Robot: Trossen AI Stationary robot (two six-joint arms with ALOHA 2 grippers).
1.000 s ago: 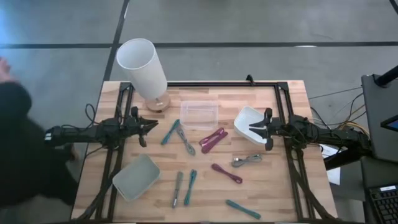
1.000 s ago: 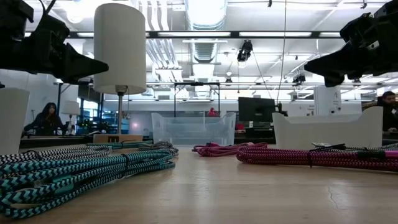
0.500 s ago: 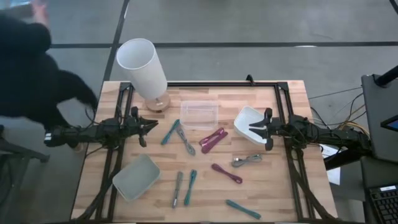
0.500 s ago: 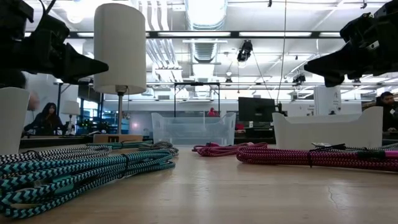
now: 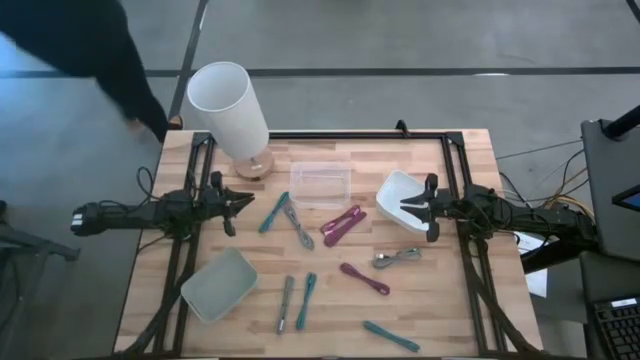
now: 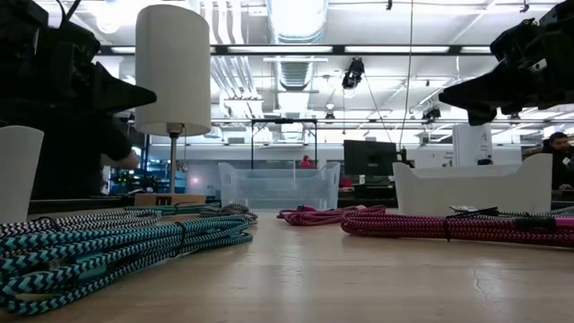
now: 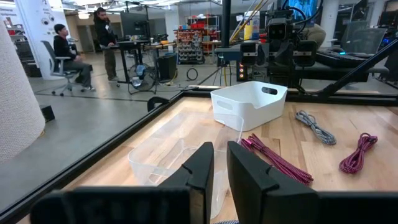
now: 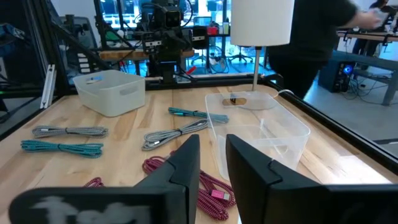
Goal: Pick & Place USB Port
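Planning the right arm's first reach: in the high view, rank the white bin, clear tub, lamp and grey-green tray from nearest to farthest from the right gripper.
From the right gripper:
1. White bin, directly under it.
2. Clear tub, table centre-back.
3. Lamp, back left corner.
4. Grey-green tray, front left; close to the lamp's distance, hard to rank.

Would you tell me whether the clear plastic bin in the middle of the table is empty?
Empty: the clear bin shows only wood through its floor, and the cables lie outside it.
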